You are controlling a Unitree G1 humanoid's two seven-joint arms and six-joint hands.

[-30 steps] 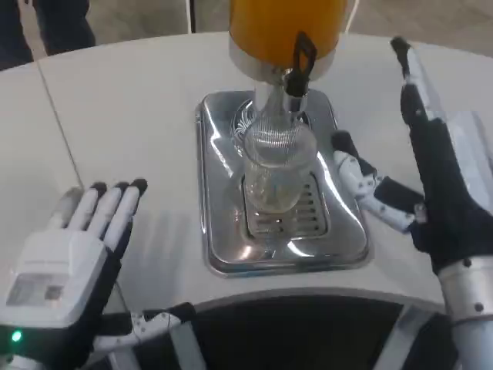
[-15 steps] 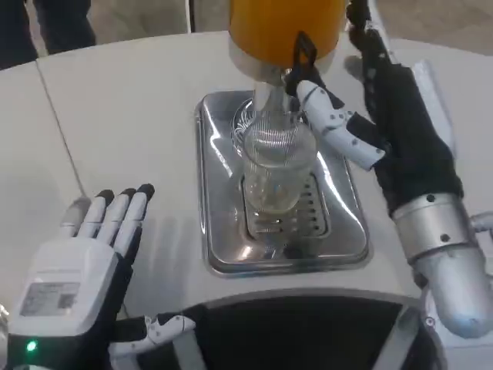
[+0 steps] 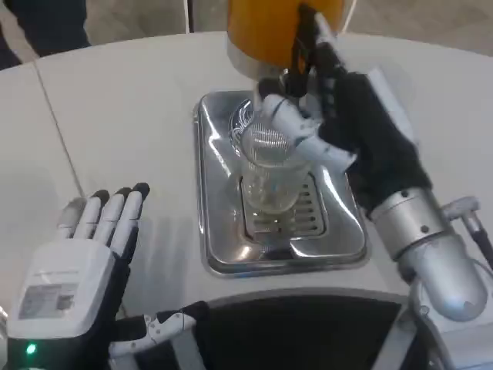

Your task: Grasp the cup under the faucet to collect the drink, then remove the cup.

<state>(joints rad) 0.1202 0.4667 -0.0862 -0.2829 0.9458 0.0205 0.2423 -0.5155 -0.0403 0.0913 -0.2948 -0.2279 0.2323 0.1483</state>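
Small printed label on the back of the left hand (image 3: 65, 297), too blurred to read

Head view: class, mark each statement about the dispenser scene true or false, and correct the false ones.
1. The clear glass cup stands on the shiny metal drip tray. True.
2. The left hand grips the cup. False: it lies open on the white table, apart from the tray.
3. The right hand is up at the orange drink dispenser, above the cup. True.
4. The cup lies on its side. False: it stands upright.
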